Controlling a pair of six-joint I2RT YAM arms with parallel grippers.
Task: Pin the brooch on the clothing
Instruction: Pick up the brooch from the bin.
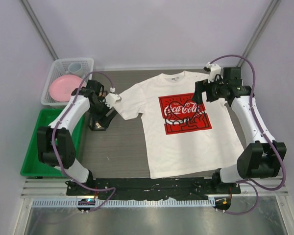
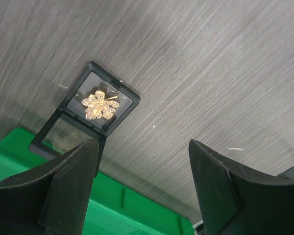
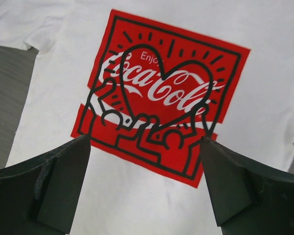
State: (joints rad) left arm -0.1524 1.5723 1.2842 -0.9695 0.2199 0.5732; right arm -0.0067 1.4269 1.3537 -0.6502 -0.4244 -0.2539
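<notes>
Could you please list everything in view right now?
T-shirt: one, white with red print, flat mid-table.
Brooch: one, gold, in the box.
Box: one, black, open, left of the T-shirt.
Basket: one, white, back left.
Plate: one, pink, in the basket.
Cup: one, pale, in the basket.
Tray: one, green, left, nearer than the basket.
Table: one, grey.
Left gripper: one, black, open, near the box.
Right gripper: one, black, open, above the T-shirt.

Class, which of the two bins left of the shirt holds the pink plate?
The white mesh basket at the far corner holds the pink plate; the other, nearer bin is a green tray.
</notes>
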